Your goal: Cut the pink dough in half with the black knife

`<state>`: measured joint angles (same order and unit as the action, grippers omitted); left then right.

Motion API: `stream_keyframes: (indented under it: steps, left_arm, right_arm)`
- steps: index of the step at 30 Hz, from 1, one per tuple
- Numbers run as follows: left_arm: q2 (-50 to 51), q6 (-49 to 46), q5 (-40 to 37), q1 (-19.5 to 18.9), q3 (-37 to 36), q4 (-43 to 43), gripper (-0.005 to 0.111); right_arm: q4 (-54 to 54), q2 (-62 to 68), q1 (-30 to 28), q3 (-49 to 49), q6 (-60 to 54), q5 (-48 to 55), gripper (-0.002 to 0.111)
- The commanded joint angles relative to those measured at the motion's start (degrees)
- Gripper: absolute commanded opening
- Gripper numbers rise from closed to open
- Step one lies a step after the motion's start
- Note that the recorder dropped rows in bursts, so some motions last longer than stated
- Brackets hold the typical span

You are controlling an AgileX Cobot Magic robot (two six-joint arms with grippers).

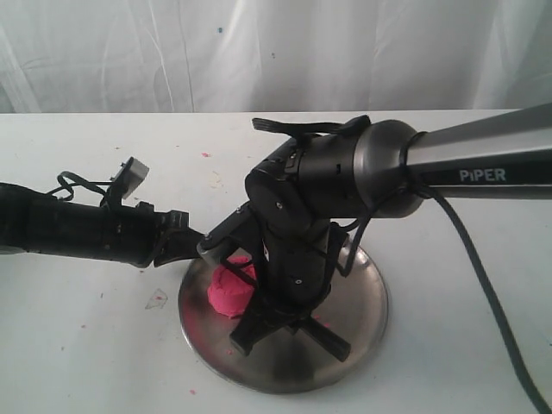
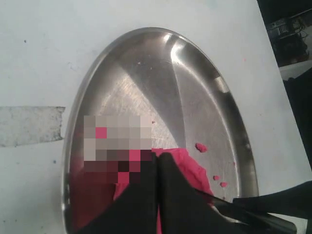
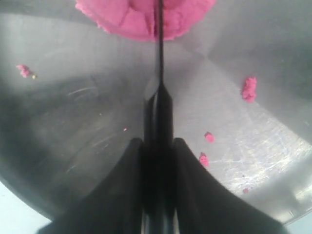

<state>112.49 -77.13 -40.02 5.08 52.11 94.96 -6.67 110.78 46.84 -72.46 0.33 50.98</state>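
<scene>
Pink dough (image 1: pixel 228 291) on steel plate (image 1: pixel 366 302), right hand (image 1: pixel 289 332) above.

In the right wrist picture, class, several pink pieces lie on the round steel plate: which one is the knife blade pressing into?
The large bright pink dough lump; the slim black knife meets it, while the tiny crumbs lie apart.

Exterior view bright, even, soft light; table (image 1: pixel 78 345) nr washed out, faint shadows only. Left wrist: glare streaks on plate (image 2: pixel 195 87), a pixelated block over part of it, fingers (image 2: pixel 141 204) dark & blurry. Right wrist dimmer, fingers (image 3: pixel 124 195) out of focus, plate edges soft.
</scene>
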Motion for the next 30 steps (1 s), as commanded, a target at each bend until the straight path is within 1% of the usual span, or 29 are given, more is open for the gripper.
stream_keyframes:
  steps: [1,16,21,30]
  left_arm:
    - [0.56,-0.49,0.71,0.27,-0.03,0.07,0.000]
    - [1.10,-0.95,1.28,0.27,-0.03,0.07,0.000]
    - [1.10,-0.95,2.88,0.27,-0.03,-0.35,0.000]
    - [1.10,-0.95,2.37,0.27,-0.03,-0.35,0.000]
  right_arm:
    - [-0.51,1.48,0.07,-0.16,-0.33,0.12,0.000]
    - [-0.63,1.28,0.07,-0.16,-0.33,0.59,0.000]
    - [-0.63,1.28,0.07,-1.02,-0.33,1.92,0.000]
    - [-0.50,1.28,0.07,-2.20,-0.33,2.58,0.000]
